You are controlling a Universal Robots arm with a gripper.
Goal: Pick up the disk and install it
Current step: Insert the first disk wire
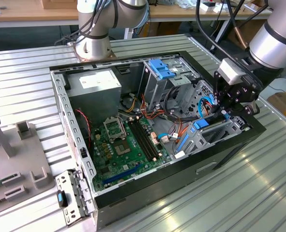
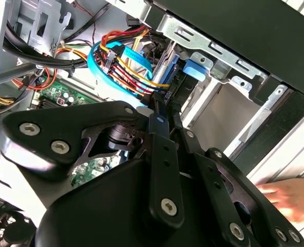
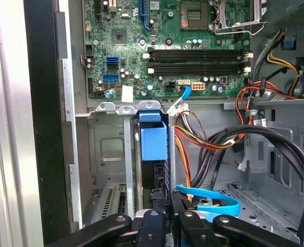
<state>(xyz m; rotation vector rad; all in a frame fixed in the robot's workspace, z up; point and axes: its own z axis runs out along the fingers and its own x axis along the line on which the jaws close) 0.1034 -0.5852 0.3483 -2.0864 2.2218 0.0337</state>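
- Gripper (image 1: 223, 112): right of frame in the exterior view, lowered into the computer case (image 1: 133, 195); fingers closed together, against the end of the disk.
- Disk (image 3: 154, 141): blue carrier, upright in drive bay (image 3: 108, 149), first wrist view centre.

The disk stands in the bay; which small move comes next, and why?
Probably a short, straight push of the disk deeper into its slot: it stands on edge between the bay rails, the tool is right behind it, and cables lie beside.
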